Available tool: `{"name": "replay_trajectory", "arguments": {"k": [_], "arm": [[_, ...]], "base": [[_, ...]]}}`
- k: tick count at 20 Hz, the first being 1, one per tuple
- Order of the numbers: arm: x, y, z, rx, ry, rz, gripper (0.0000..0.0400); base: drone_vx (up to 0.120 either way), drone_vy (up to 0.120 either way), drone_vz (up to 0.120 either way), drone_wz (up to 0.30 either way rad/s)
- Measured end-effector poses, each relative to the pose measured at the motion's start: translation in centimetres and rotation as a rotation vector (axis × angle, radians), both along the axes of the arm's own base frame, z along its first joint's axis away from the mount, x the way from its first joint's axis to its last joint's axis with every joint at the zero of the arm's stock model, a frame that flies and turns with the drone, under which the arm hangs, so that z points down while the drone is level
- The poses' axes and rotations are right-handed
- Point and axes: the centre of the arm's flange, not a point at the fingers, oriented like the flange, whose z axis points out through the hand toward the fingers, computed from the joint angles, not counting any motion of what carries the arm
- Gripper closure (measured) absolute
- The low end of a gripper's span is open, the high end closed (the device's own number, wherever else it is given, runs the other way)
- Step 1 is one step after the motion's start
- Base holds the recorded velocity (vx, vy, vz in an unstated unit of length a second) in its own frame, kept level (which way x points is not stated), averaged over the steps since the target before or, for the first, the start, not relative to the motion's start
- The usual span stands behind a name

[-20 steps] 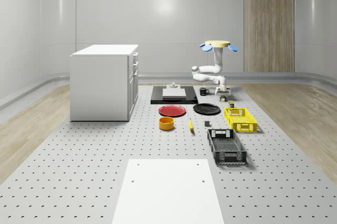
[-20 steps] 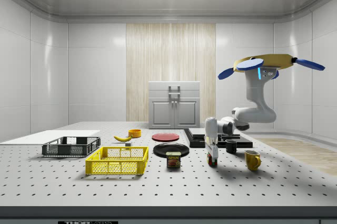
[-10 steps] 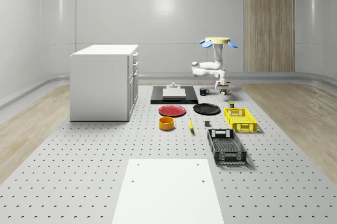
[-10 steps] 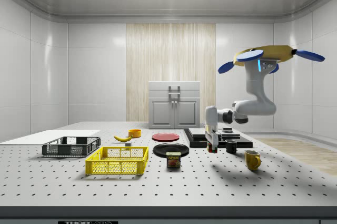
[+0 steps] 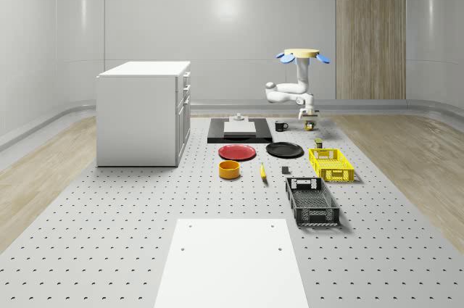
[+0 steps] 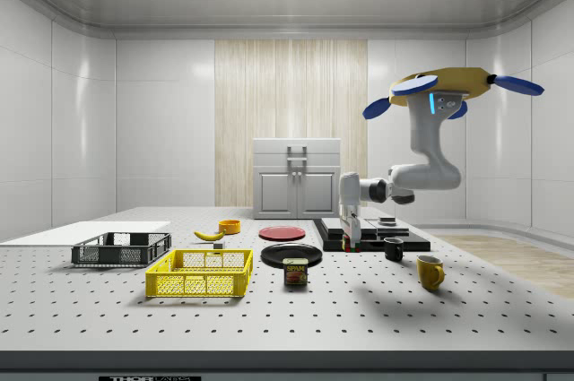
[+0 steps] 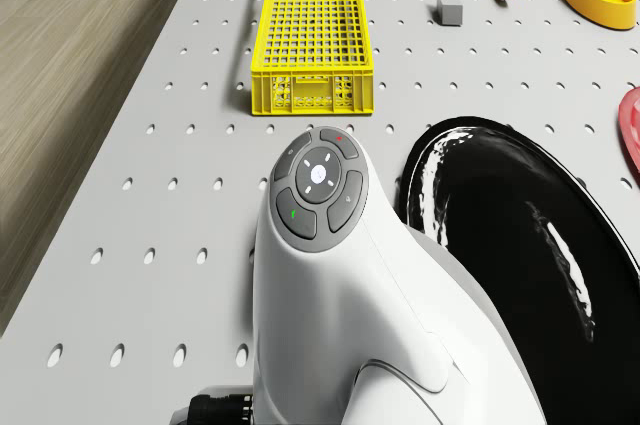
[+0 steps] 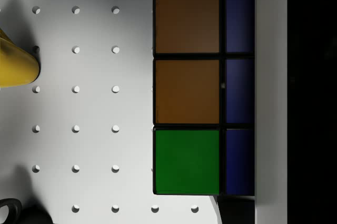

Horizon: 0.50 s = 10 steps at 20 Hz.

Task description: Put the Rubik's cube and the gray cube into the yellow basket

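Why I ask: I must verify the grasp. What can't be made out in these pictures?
- Multicoloured Rubik's cube: wrist view, one side lost behind a dark band.
- Two-finger gripper: side view, its grip placement on the cube too small to judge.
- Small gray cube: whole-scene view, too small for detail.
- Yellow plastic mesh basket: side view, floor hidden by its near wall.
- Yellow mug: wrist view, cut off by the edge.
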Motion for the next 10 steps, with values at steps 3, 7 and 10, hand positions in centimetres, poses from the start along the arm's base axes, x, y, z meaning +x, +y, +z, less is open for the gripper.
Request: {"name": "replay_trajectory", "arguments": {"k": [3, 7, 10], "arm": [[0.00, 0.00, -0.03, 0.000, 0.000, 0.000, 0.0075], [0.00, 0.00, -0.04, 0.000, 0.000, 0.000, 0.0075], [0.00, 0.00, -0.04, 0.000, 0.000, 0.000, 0.0075]], "base": [[0.120, 0.053, 0.000, 0.000], [0.120, 0.030, 0.000, 0.000], [0.120, 0.000, 0.120, 0.000]]}}
